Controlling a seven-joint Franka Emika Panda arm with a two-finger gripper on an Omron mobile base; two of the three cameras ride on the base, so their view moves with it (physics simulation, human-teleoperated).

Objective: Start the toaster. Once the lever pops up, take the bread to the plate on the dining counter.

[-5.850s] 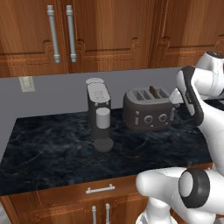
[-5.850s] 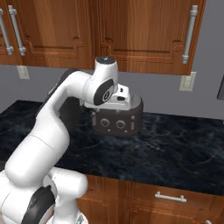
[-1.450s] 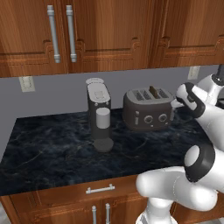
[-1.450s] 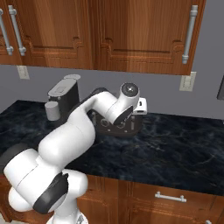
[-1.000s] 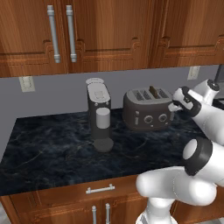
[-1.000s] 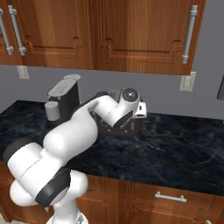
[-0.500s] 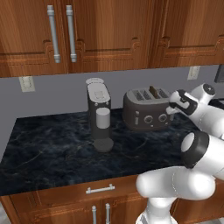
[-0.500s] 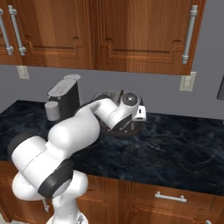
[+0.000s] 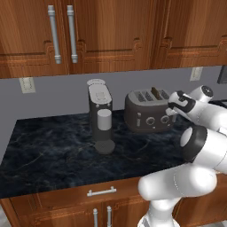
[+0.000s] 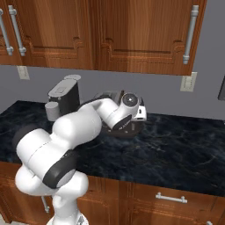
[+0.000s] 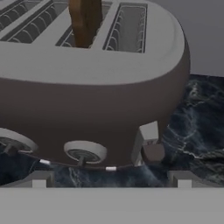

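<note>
The dark grey toaster (image 9: 147, 113) stands on the black counter against the wall. The bread (image 9: 156, 93), a brown slice, sticks up from one of its top slots. In the hand view the toaster (image 11: 87, 96) is very close, with the bread (image 11: 85, 19) at the top, two round knobs low on the front and a small dark lever tab (image 11: 152, 153) to their right. My gripper (image 9: 174, 105) is at the toaster's right front end, open, its fingertips (image 11: 41, 178) wide apart and nothing between them. My arm hides most of the toaster (image 10: 127, 131) in the right base view. The plate and the dining counter are out of view.
A tall grey coffee machine (image 9: 99, 113) stands left of the toaster, also seen as the coffee machine (image 10: 63, 99). Wooden wall cabinets (image 9: 111, 31) hang above. The black marbled counter (image 10: 176, 149) stretches to the right; its front edge has drawers below.
My hand has moved left, in towards the toaster's right front end. The jaws stayed open. The bread and toaster have not moved.
</note>
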